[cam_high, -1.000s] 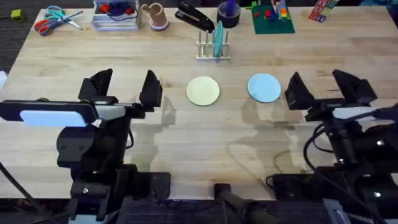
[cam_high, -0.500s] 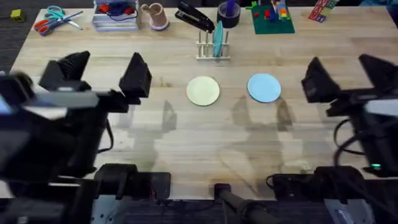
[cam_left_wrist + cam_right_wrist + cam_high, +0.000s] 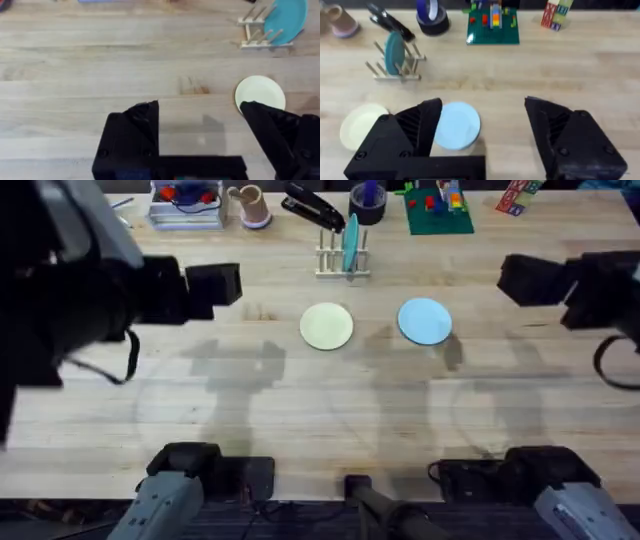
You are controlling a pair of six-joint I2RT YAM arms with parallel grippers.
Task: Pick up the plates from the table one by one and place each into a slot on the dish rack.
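Observation:
On the table [image 3: 330,400] a cream-yellow plate [image 3: 327,326] and a light blue plate [image 3: 425,320] lie flat side by side. Behind them stands the dish rack [image 3: 343,265] with a teal plate [image 3: 351,242] upright in a slot. My left gripper [image 3: 200,285] hangs open, high above the table and left of the cream plate [image 3: 260,92]. Right of the blue plate [image 3: 456,125], my right gripper [image 3: 565,280] is also raised and open. Both hold nothing. The left wrist view shows the rack [image 3: 260,35], and the right wrist view shows the rack [image 3: 395,67] too.
Along the far edge stand a clear tray [image 3: 185,205], a cup [image 3: 250,205], a black stapler [image 3: 313,208], a tape roll [image 3: 367,202], a green brick plate [image 3: 438,210] and coloured blocks [image 3: 515,195].
Both arms have risen towards the camera and swung outward and farther from their bases, the left now looming large. The plates and the rack have not moved.

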